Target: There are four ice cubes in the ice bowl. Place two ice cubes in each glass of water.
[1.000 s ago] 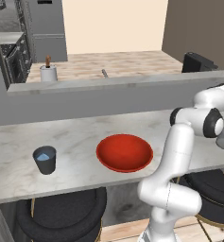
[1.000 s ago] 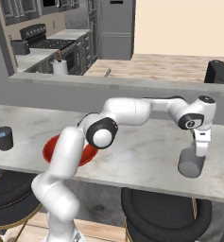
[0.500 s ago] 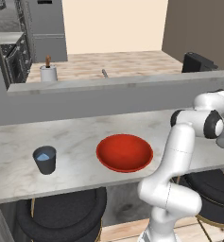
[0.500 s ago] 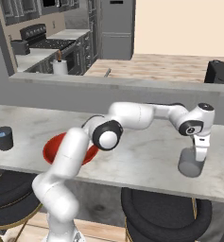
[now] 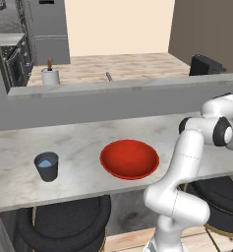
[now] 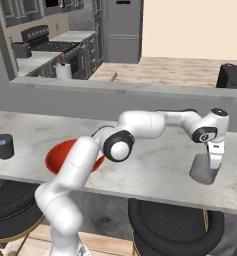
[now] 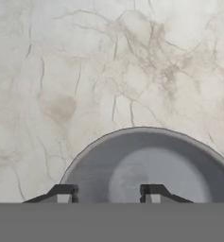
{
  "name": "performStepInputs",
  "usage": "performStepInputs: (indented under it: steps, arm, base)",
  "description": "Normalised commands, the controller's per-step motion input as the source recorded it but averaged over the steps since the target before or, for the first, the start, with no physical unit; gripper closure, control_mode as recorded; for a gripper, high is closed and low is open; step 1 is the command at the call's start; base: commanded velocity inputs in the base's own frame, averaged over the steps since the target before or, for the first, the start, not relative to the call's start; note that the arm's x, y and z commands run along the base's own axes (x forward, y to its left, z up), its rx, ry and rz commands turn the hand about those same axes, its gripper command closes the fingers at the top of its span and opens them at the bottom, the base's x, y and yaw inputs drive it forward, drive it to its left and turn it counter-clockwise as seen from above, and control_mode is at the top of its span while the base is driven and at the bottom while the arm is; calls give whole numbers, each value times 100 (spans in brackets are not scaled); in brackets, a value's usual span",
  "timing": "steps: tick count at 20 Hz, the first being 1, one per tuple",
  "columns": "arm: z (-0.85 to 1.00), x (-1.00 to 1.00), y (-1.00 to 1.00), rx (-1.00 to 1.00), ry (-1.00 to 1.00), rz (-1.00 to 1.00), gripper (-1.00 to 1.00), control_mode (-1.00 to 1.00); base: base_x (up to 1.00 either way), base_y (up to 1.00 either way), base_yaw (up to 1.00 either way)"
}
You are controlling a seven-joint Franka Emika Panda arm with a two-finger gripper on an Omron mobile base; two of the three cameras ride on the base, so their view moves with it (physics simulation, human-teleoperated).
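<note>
The long marble desk [image 5: 88,142] runs across both base views, with a raised grey ledge [image 5: 113,88] behind it and dark round stools [image 6: 175,225] tucked under its near edge. The white arm [image 6: 150,122] stretches from the base out to the far right end of the desk, its wrist bent so the hand points straight down. The red bowl [image 5: 130,159] sits near the middle of the desk, close to the front edge; its inside looks plain red from the left base view, and no ice cubes can be made out in it at this size. The dark grey glass [image 5: 46,166] with bluish water stands well to the left of the bowl, apart from it. The lighter grey glass [image 6: 205,169] stands at the right end of the desk, well apart from the bowl, directly under the hand. The tool's fingers are down at this glass, reaching below its rim, and in the hand view the glass's round rim [image 7: 142,130] and pale inner bottom show around the fingertips [image 7: 64,193]. The tips stand apart with a clear gap and nothing between them, so the tool is released. On the ledge far behind stands a white cylinder with a brown top [image 5: 50,75].
</note>
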Motion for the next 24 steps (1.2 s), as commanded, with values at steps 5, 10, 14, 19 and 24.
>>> performStepInputs:
  steps: [5, 10, 14, 19, 24]
  arm:
    - [0, -39, -10, 0, -17, 0, -100, -100]
    - [0, -60, -1, 0, -25, 0, -100, -100]
    - [4, -41, 16, 0, -24, 0, -100, -100]
    - [1, 0, 78, 0, -16, 0, -100, -100]
    - [5, 19, 98, -4, -17, 0, -100, -100]
  base:
    - [0, 0, 0]
    - [0, 0, 0]
    - [0, 0, 0]
    - [0, 0, 0]
    - [0, 0, 0]
